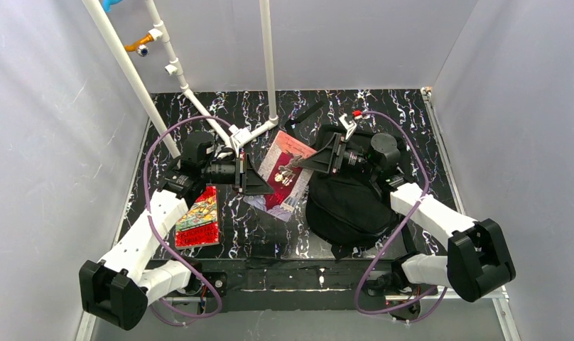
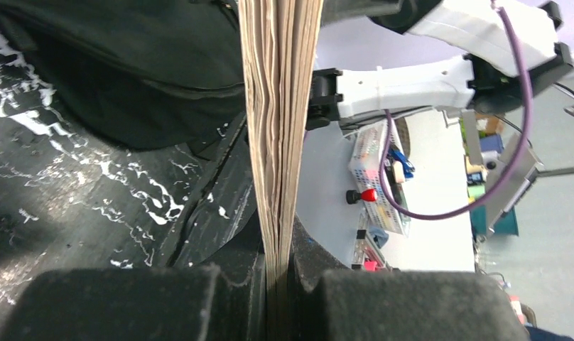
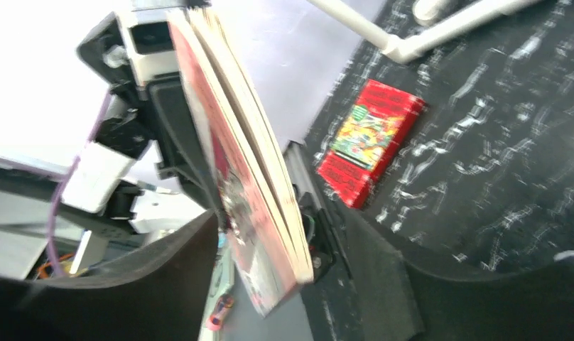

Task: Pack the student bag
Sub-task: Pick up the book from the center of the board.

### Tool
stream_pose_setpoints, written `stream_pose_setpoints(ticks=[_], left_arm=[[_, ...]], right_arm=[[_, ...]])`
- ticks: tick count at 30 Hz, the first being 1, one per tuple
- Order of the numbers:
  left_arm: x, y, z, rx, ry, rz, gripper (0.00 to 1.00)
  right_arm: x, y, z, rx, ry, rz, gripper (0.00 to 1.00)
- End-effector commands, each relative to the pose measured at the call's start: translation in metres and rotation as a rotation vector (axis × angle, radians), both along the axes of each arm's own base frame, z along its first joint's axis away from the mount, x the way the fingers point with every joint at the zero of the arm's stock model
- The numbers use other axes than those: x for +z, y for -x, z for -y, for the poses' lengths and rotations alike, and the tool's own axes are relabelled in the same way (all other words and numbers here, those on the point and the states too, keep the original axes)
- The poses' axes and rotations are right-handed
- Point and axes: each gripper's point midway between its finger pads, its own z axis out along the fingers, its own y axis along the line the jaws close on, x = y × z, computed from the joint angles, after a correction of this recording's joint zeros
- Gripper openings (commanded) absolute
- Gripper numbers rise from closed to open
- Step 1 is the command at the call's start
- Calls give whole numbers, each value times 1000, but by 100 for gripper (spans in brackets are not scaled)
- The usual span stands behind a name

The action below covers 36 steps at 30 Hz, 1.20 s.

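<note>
The student bag (image 1: 344, 206), a large black soft backpack, lies slumped on the right side of the dark marbled surface (image 1: 412, 128), partly beneath the right arm. Just left of the bag, a thin book with a red and pink cover (image 1: 284, 170) is held up off the surface between the two arms. The left hand (image 1: 264, 183) is closed tightly on one edge of this book, clamping its pages. The right hand (image 1: 305, 162) sits at the opposite edge with its fingers spread, one on either side of the book. Further left, a red book (image 1: 199, 220) with a colourful picture lies flat on the surface, beside the left arm.
</note>
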Motion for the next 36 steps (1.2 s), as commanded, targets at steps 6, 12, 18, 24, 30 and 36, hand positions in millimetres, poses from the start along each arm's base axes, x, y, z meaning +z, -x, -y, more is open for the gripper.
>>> stream_pose_setpoints(ticks=[6, 12, 18, 24, 30, 36], left_arm=[[25, 11, 7, -103, 100, 44, 9], [26, -44, -10, 418, 101, -45, 77], [48, -61, -32, 698, 282, -106, 98], [52, -62, -25, 694, 365, -129, 98], [64, -62, -18, 726, 434, -44, 81], [50, -64, -29, 794, 401, 27, 0]], right_arm=[[86, 26, 0, 157, -345, 122, 8], [100, -4, 12, -28, -534, 2, 1], [102, -30, 24, -195, -634, -38, 1], [109, -40, 15, -213, -660, -63, 1], [101, -32, -6, -216, -661, -106, 1], [58, -34, -21, -281, -445, -143, 8]])
